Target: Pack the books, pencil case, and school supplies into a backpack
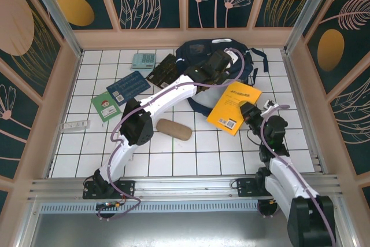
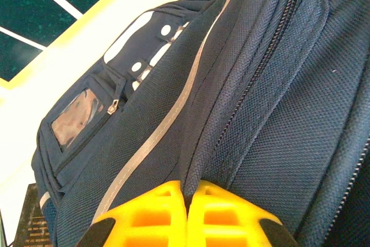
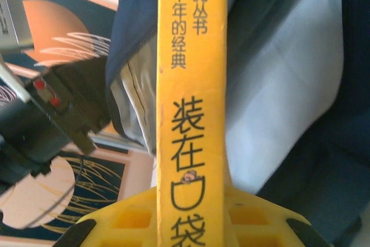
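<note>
The navy backpack [image 1: 211, 65] lies at the back centre, and my left gripper [image 1: 215, 62] is shut on a fold of its fabric beside the zip [image 2: 193, 169]. My right gripper [image 1: 250, 111] is shut on the spine of the large yellow book [image 1: 234, 108], which leans toward the backpack's opening; its spine [image 3: 191, 85] runs up between the fingers, with the pale lining [image 3: 277, 85] behind. The black book [image 1: 163, 71], blue book [image 1: 129, 88] and small green book [image 1: 106, 106] lie left of the bag. The tan pencil case [image 1: 174, 129] rests at mid-table. A teal calculator [image 1: 143, 60] lies at the back, and a white packet [image 1: 75, 125] further left.
Low beige walls [image 1: 69, 79] with patterned panels enclose the white tiled table [image 1: 173, 160]. The left arm [image 1: 139, 122] stretches diagonally across the middle, above the pencil case. A metal rail [image 1: 191, 186] with both arm bases runs along the near edge.
</note>
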Motion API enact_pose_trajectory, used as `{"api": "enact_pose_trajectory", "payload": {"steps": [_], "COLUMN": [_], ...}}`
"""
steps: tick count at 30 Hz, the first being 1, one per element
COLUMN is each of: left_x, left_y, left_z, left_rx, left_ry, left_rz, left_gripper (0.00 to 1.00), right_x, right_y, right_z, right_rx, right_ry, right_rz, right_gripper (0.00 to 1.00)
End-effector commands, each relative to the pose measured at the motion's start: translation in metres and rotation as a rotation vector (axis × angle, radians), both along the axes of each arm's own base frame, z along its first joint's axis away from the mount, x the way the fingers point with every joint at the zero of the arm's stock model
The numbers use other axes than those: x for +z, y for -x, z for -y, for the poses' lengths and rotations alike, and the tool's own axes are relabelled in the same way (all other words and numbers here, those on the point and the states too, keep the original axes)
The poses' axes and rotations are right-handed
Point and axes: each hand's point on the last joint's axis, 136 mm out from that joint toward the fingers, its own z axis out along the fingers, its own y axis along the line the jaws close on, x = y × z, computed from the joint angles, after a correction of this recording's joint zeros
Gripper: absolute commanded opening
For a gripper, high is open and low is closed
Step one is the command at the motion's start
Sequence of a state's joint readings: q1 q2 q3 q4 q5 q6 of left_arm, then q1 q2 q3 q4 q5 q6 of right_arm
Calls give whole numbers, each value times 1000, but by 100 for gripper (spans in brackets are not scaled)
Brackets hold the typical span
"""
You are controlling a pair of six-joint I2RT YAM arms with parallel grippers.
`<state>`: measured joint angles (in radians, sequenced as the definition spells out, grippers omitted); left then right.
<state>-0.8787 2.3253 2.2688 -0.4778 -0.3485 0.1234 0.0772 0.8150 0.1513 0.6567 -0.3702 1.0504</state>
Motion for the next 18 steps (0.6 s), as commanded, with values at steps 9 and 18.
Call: {"api": "enact_pose_trajectory", "payload": {"steps": [9, 18], "left_x": [109, 116], "left_y": [5, 8], "left_z": [-1, 5], "left_rx": [20, 12], "left_ry": [251, 301], "left_rz": [102, 84], "left_gripper": [0, 0], "right_x": [69, 50], "right_y": [-88, -147], "right_z": [23, 25], "right_rx": [-162, -259], "right_ry": [-196, -324], "right_rz": [185, 164], "right_gripper": [0, 0]}}
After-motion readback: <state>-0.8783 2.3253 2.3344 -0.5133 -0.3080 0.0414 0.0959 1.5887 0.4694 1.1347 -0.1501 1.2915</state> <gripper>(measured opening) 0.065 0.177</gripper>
